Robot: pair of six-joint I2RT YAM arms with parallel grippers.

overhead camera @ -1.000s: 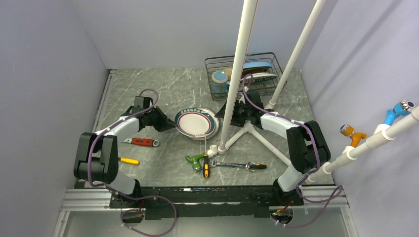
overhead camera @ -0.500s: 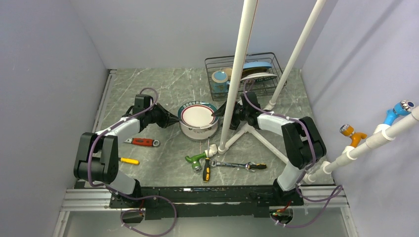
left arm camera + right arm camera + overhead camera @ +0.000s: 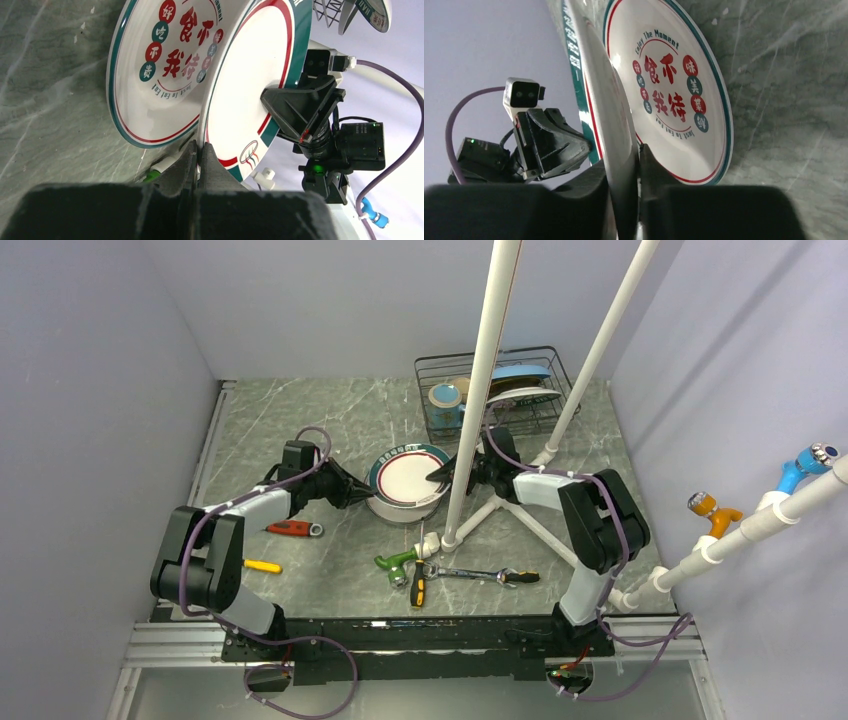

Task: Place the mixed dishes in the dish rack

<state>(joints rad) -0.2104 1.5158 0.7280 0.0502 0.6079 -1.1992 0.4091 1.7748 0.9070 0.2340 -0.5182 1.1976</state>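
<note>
The white plate with the dark green patterned rim (image 3: 407,477) is tipped up over the table's middle, held from both sides. My left gripper (image 3: 362,490) is shut on its left rim, its fingers pinching the edge (image 3: 200,150). My right gripper (image 3: 443,475) clamps the opposite rim (image 3: 636,150). Beside the held plate (image 3: 250,85) a face printed with red and green characters (image 3: 165,60) lies toward the marble; I cannot tell if it is a separate plate. The dish rack (image 3: 430,362) stands at the back right, holding a teal mug (image 3: 446,400) and a light-blue plate (image 3: 520,371).
A white pipe frame (image 3: 478,400) rises just right of the plate, its foot (image 3: 452,538) on the table and legs spreading right. A red-handled wrench (image 3: 288,528), a yellow screwdriver (image 3: 262,566), a green-handled tool (image 3: 397,562) and another wrench (image 3: 480,575) lie near the front.
The plate has been shifted slightly right and back. My right gripper has closed from wide open onto its right rim; the left arm followed, still gripping.
</note>
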